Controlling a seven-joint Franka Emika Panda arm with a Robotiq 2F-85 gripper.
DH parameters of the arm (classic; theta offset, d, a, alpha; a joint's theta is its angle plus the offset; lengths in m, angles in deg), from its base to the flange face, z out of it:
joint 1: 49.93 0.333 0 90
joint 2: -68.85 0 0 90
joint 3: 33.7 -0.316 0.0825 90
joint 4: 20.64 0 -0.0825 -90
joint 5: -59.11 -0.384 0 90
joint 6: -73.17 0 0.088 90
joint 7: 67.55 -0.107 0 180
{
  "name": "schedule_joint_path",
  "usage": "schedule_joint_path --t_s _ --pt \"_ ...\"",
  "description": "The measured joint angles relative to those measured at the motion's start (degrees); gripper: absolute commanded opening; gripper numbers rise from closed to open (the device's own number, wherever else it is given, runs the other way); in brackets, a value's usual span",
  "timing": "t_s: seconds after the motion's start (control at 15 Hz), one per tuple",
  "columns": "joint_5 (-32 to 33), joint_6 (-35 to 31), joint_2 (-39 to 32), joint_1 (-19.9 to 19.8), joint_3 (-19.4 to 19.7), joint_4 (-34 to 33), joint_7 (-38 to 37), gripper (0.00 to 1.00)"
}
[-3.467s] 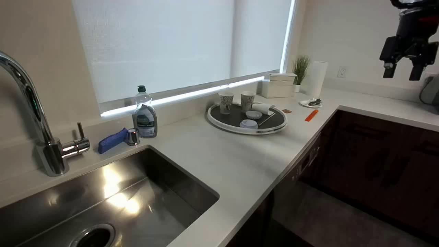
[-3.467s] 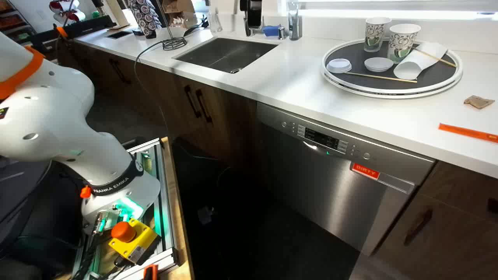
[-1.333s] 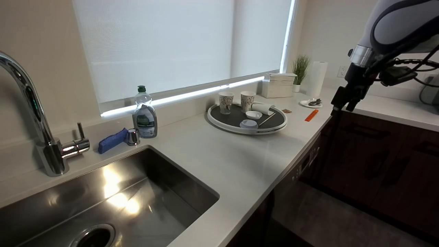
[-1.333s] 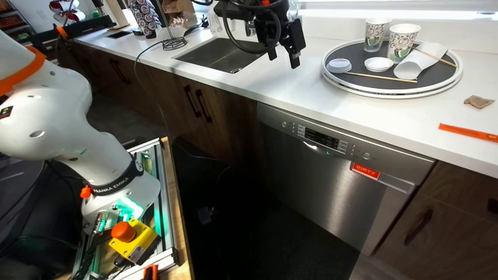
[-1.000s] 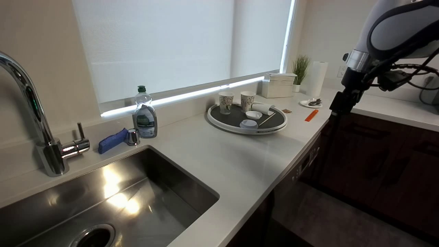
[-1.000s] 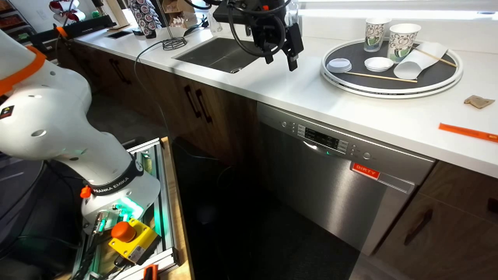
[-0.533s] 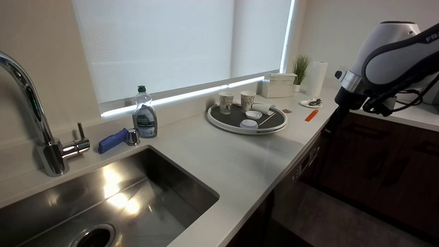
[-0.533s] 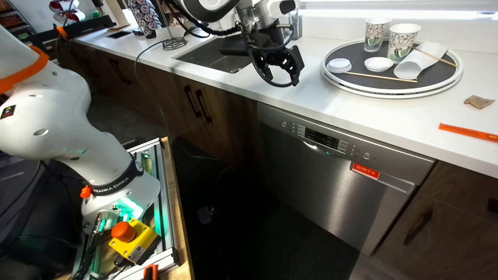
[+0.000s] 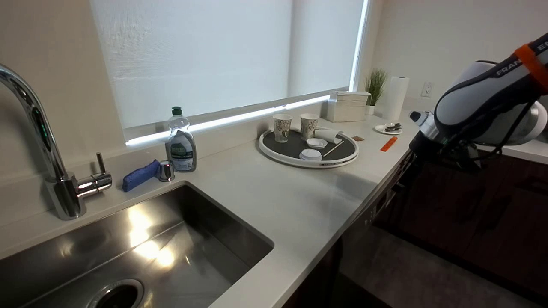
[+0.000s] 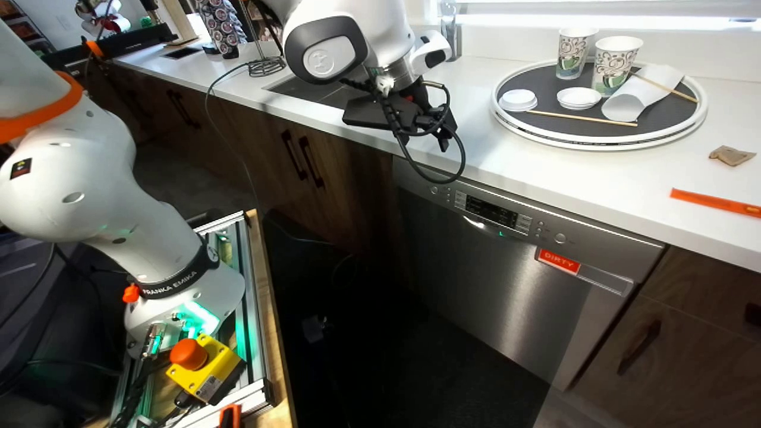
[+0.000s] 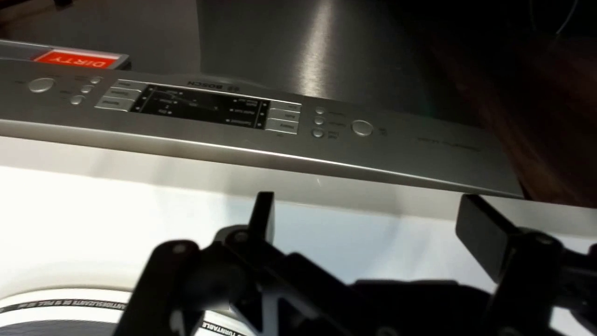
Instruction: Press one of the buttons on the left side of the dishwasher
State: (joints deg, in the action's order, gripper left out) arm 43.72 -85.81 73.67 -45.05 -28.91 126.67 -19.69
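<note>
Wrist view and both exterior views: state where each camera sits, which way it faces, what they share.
An exterior view sits by the sink, facing along the counter; arm at right.
An exterior view sits high, facing down on the dishwasher; arm and base show.
Wrist view: on the wrist, facing the control panel; pincer at bottom.
Both exterior views share the paper cups; all three show the turntable.

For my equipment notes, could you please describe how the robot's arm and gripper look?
The arm is white and rounded, with an orange band and a black collar lettered FRANKA EMIKA. Black cables loop near the gripper, which is black too, with jointed links and blocky fingertips.
</note>
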Motion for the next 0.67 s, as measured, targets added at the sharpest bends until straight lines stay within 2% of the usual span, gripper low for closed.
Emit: schedule_joint_path --t_s 0.2,0.67 --pt "-3.20 0.00 -0.78 0.41 0.02 -0.02 3.30 1.00" --pt "-3.65 -0.51 -1.39 -0.69 -0.09 -0.29 2.05 1.00"
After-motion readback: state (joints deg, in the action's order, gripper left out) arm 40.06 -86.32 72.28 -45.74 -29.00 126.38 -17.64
